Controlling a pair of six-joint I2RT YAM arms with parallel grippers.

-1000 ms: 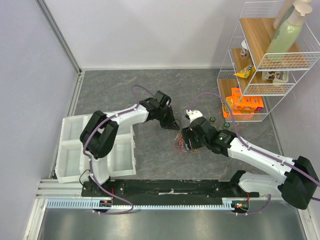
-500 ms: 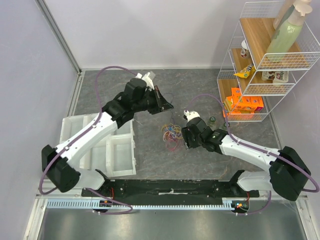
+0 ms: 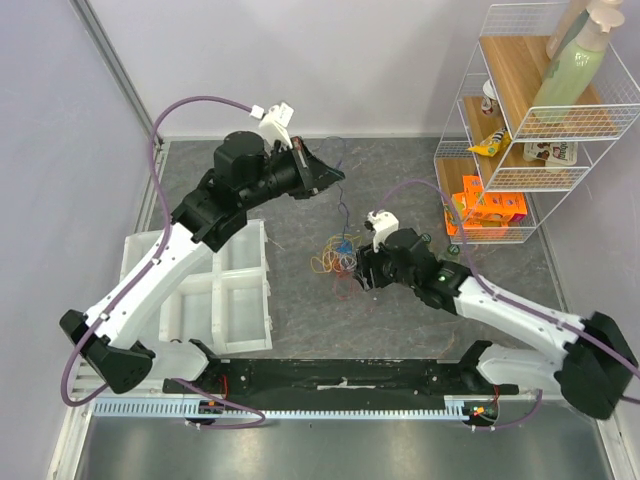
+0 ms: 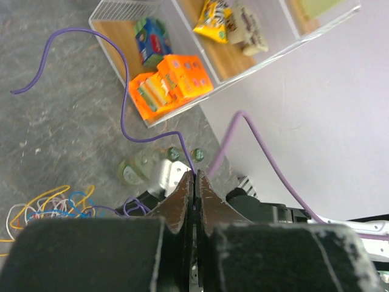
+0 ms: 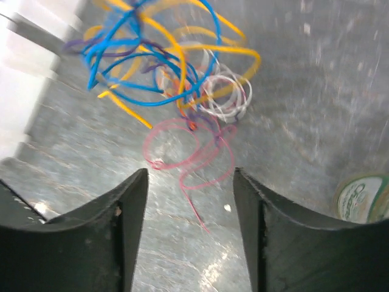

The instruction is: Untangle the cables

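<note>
Left gripper [image 4: 194,181] pinches purple wire [image 4: 123,97]; right gripper [image 5: 189,177], jaws apart, beside cables [image 3: 338,260].

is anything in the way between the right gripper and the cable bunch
Nothing visible. In the right wrist view the right gripper is open and faces the cables across bare table. A small round lid sits off to the right, outside that path. The left gripper, shut on a purple wire, is high beyond the bunch.

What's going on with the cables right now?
The left gripper is shut on a thin purple wire and raised above the bunch, with the wire trailing down toward it. The right gripper hangs open beside the bunch, over a pink loop, holding nothing. The rest lies tangled.
</note>
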